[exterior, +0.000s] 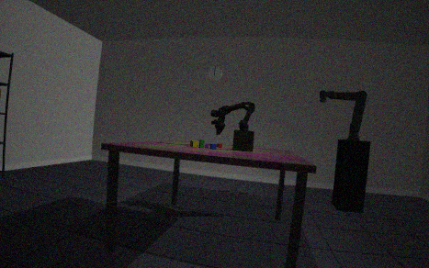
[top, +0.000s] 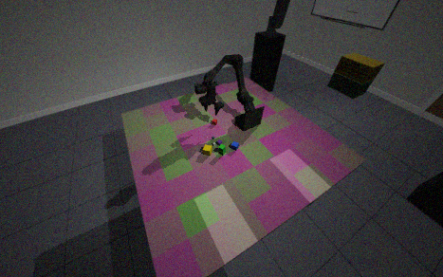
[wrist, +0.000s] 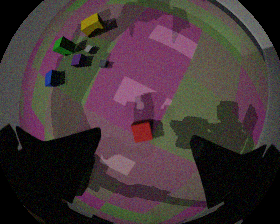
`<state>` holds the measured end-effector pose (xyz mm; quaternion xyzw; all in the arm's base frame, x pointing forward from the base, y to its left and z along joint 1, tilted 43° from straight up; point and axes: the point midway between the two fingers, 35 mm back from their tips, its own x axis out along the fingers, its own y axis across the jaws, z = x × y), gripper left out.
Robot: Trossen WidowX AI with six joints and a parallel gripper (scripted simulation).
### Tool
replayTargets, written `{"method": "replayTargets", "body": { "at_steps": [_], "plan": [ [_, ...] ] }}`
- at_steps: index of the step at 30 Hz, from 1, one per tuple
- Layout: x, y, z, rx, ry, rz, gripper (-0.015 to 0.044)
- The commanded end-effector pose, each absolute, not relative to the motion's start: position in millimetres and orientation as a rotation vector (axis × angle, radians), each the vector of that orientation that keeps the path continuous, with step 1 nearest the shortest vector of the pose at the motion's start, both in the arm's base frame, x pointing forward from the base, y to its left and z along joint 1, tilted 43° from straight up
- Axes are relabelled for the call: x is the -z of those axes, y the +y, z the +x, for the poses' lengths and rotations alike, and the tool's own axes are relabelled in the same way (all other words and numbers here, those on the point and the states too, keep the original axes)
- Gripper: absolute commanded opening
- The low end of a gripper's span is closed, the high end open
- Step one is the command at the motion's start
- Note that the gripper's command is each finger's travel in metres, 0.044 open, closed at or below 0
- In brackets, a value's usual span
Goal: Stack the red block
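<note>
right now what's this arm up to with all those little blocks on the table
A single robot arm is working over a table covered in pink and green patches. Its gripper is open and holds nothing, hanging above the red block, which lies alone on the surface and shows between the two fingers in the wrist view. A short way off sits a cluster: the green tower with yellow, blue and purple blocks close around it. Nothing is stacked on the tower yet.

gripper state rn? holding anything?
Gripper: open wide, holding nothing; it hangs above the red block, which sits on the mat between the fingers in the wrist view.
</note>
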<state>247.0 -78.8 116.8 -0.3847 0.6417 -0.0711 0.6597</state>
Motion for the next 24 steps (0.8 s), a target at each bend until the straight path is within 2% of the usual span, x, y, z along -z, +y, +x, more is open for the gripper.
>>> {"method": "replayTargets", "body": {
  "at_steps": [1, 17, 24],
  "plan": [
    [-100.0, -86.2, 228.3, 0.026, 1.636, -1.151, 0.044],
    [-100.6, -87.2, 227.5, 0.019, 1.643, -1.163, 0.044],
    [-74.7, -111.6, 229.9, 0.019, 1.643, -1.162, 0.044]
  ]
}}
